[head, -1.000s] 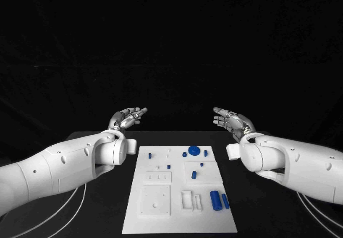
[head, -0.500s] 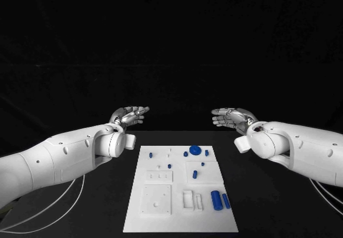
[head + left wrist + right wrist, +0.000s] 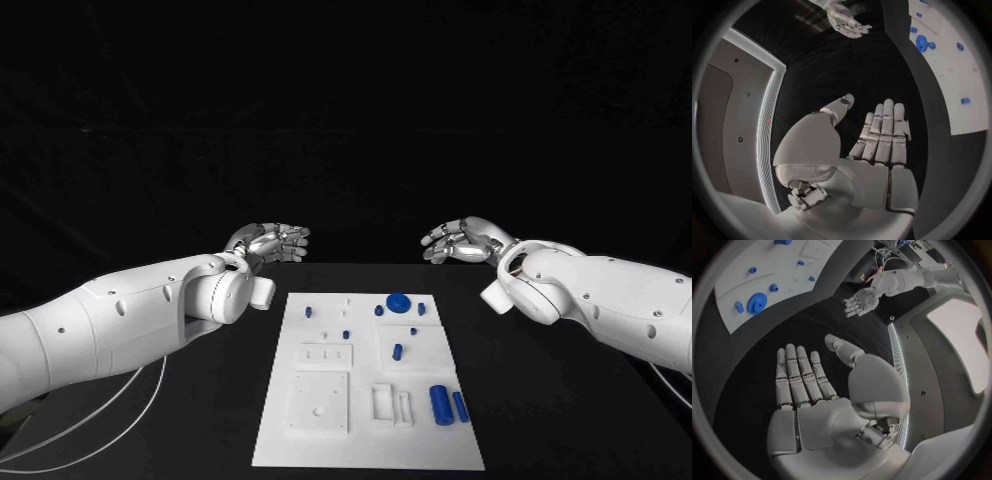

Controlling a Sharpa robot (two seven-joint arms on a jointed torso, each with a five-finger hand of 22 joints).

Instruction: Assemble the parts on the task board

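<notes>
The white task board (image 3: 368, 440) lies in the middle of the black table. Small blue parts sit on it: a round disc (image 3: 395, 299) at the far end, several small pegs around it, and two blue cylinders (image 3: 449, 405) near the right front. My left hand (image 3: 270, 243) hovers beyond the board's far left corner, fingers straight and holding nothing (image 3: 879, 137). My right hand (image 3: 462, 241) hovers beyond the far right corner, also flat and empty (image 3: 801, 377). Both hands are well above and apart from the board.
The board carries raised white blocks and recesses (image 3: 320, 404) on its near half. Black table surface (image 3: 548, 400) stretches on both sides of the board. Thin white cables (image 3: 137, 400) hang by the left arm.
Both arms have swung: the right hand dropped slightly and both hands turned inward toward each other. Parts on the board lie as before.
</notes>
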